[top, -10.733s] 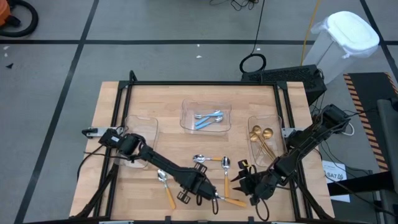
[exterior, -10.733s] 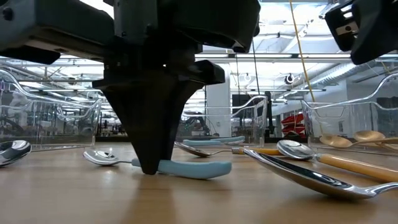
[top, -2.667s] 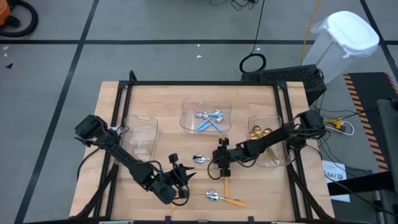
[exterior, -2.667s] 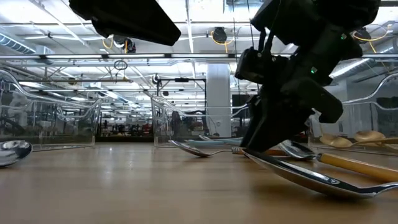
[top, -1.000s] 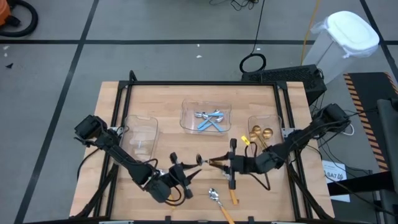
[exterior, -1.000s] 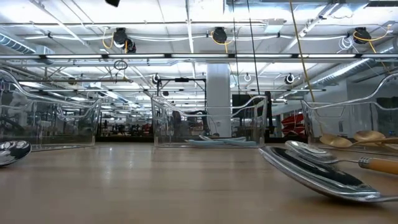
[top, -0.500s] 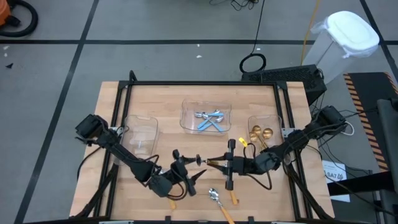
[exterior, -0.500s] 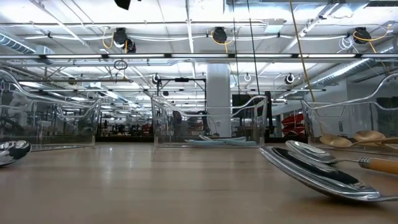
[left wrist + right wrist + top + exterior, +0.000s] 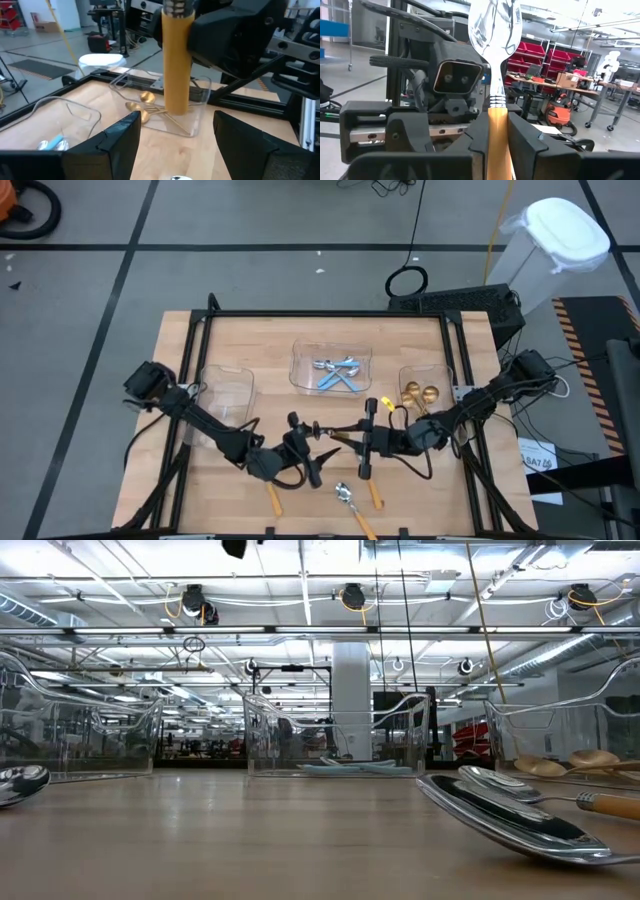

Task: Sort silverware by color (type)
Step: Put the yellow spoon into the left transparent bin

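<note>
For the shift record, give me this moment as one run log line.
right tool: shut on orange-handled spoon, held above the table | left tool: open, facing it | stage: likely handover | blue-handled spoons: center tray

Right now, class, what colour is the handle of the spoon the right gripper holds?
Orange handle; clearest in the right wrist view.

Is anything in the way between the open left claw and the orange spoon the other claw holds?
Nothing visible. The left claw faces the orange spoon, held by the right claw, with only air between.
</note>
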